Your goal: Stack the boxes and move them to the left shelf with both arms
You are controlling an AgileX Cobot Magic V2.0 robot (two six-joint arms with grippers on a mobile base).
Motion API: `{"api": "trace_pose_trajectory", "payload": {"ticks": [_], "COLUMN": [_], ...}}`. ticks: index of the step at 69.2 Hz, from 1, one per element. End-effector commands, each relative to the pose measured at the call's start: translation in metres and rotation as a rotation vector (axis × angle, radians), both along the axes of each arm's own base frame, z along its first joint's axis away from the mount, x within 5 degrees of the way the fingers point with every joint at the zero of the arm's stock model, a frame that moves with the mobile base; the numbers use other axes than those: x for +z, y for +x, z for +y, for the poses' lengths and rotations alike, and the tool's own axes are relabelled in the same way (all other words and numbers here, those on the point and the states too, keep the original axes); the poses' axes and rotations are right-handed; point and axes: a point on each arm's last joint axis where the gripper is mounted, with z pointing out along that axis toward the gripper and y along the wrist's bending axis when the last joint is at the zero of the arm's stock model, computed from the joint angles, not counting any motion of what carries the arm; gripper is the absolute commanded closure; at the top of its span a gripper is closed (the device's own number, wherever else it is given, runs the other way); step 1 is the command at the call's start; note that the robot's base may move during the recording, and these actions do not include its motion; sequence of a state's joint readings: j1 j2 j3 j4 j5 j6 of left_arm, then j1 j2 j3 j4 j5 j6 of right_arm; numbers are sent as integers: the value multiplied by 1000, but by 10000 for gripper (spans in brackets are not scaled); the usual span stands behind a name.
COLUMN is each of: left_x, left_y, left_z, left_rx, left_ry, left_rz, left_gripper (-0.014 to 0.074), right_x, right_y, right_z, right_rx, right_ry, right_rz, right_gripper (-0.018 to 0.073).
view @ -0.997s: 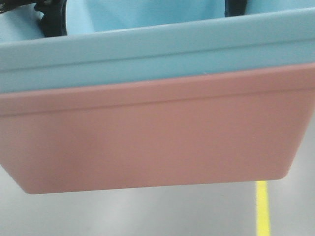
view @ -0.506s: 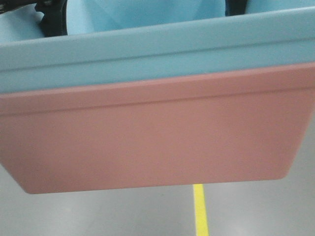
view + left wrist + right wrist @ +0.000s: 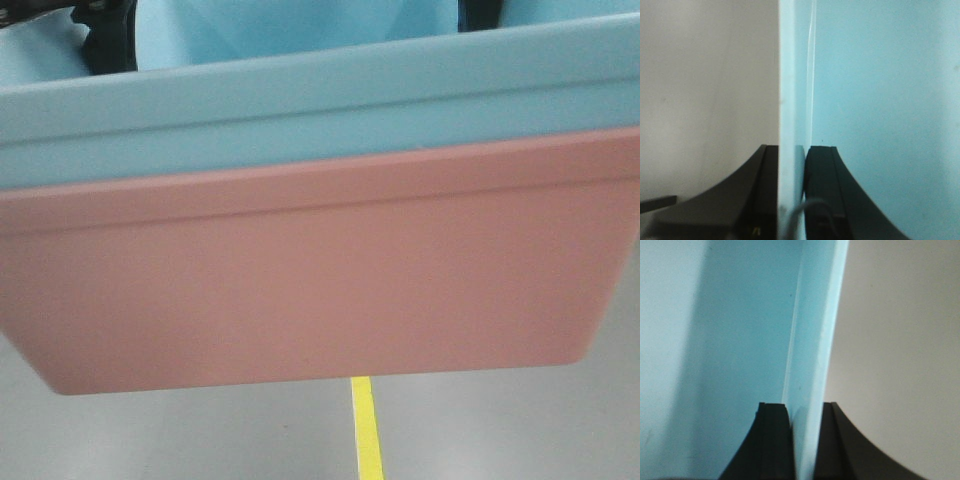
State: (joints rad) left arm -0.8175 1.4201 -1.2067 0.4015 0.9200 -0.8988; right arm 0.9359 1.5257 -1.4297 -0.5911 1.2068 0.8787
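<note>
Grey floor (image 3: 150, 440), smooth, with one yellow line (image 3: 366, 430) running away from the camera, fills the bottom strip of the front view. Everything above it is the stack: pink bin (image 3: 300, 290) underneath, blue bin (image 3: 300, 110) nested inside it with only its rim band showing above the pink rim. Both are matte plastic with stepped rims and rounded lower corners. The pink long wall faces the camera and is tilted, right side higher. Black arm parts (image 3: 108, 40) poke in at the top left and top right, behind the blue rim. Jaw state can't be read from this view.

Left wrist view: left gripper (image 3: 792, 150) is clamped on the blue bin's wall, seen edge-on as a thin pale vertical strip. Its black fingers (image 3: 821, 190) sit flush on both faces, so the jaws are open only by the wall's thickness. Blue bin interior is to the right, a plain beige blur to the left. A thin grey cable (image 3: 802, 210) loops at the bottom.

Right wrist view: mirror case. Right gripper (image 3: 802, 407) pinches the opposite blue wall, with one black finger (image 3: 772, 440) inside the bin and one outside, and the same narrow gap. Blue interior is to the left, plain beige to the right. Neither wrist view shows pink plastic.
</note>
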Motion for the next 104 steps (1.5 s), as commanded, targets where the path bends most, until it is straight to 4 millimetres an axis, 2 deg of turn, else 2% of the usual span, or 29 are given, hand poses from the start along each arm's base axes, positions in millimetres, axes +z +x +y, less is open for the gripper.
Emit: {"api": "trace_pose_trajectory", "payload": {"ticks": [1, 104], "left_x": [40, 39], "left_y": [-4, -4], "left_z": [-24, -24], "left_rx": [-128, -128], "left_ry": [-271, -269], "left_rz": [-195, -193], "left_gripper": [606, 606], "right_x": [29, 29], "right_y": [-6, -5], "right_z": [20, 20], "right_rx": [154, 152], "right_ry": [237, 236], "right_rz": [-116, -118], "right_gripper": [506, 506]}}
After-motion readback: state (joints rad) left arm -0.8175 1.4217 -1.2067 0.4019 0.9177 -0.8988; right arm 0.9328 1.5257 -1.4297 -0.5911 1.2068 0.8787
